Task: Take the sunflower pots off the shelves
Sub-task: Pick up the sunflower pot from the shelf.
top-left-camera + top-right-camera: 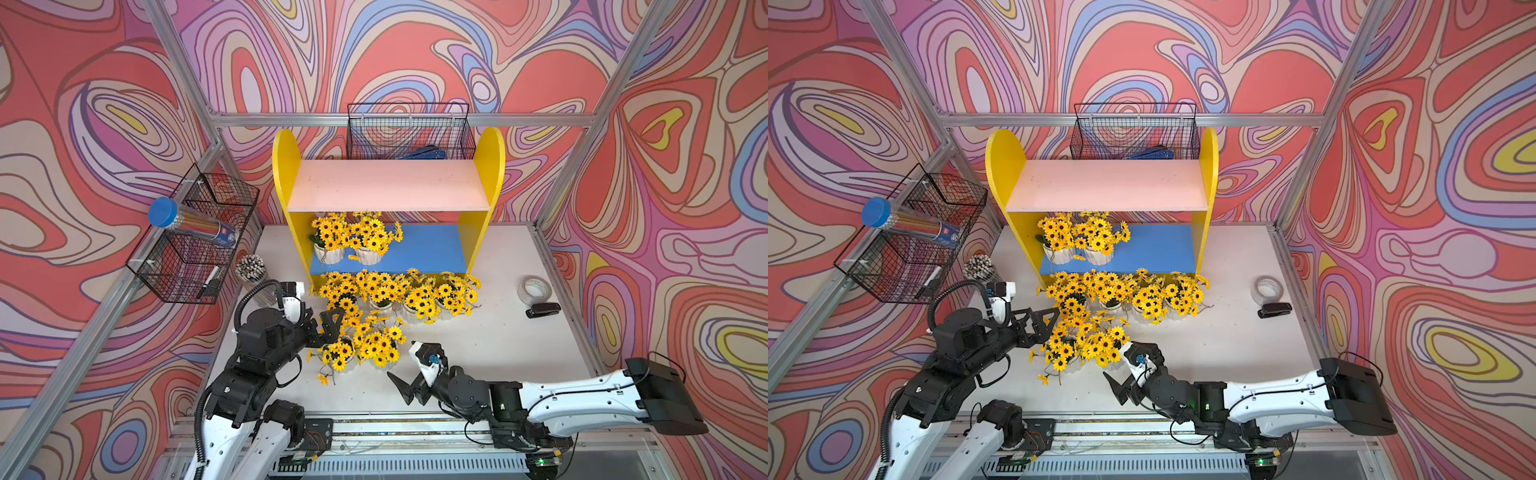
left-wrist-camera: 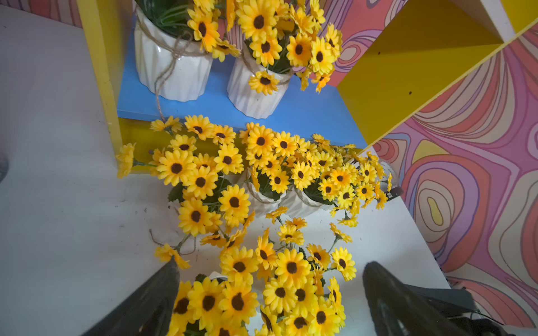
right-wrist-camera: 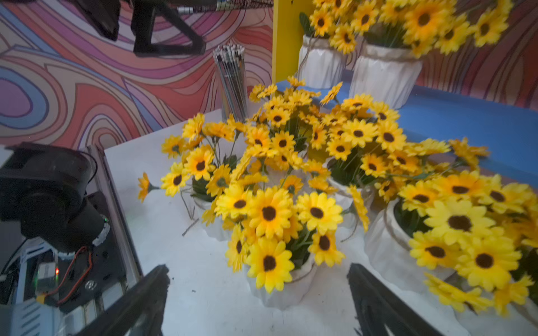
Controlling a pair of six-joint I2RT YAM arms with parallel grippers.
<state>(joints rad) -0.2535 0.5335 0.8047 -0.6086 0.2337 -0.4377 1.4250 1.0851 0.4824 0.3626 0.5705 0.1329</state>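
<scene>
My left tool, right tool both spread, empty, either side of sunflower pots on tabletop before shelves.

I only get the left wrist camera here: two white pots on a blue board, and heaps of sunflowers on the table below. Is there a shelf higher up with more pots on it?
Observer: There is a pale pink upper board, and in both top views it is bare, with no pot on it.
Operator: Where is the other arm? I can't see it at all.
Observer: The right gripper is open and holding nothing, near the table's front edge, just short of the front sunflower pots.
Operator: Anything on the walls?
Observer: A black wire basket hangs on the left arm's side, with a blue-capped tube lying across its top.
</scene>
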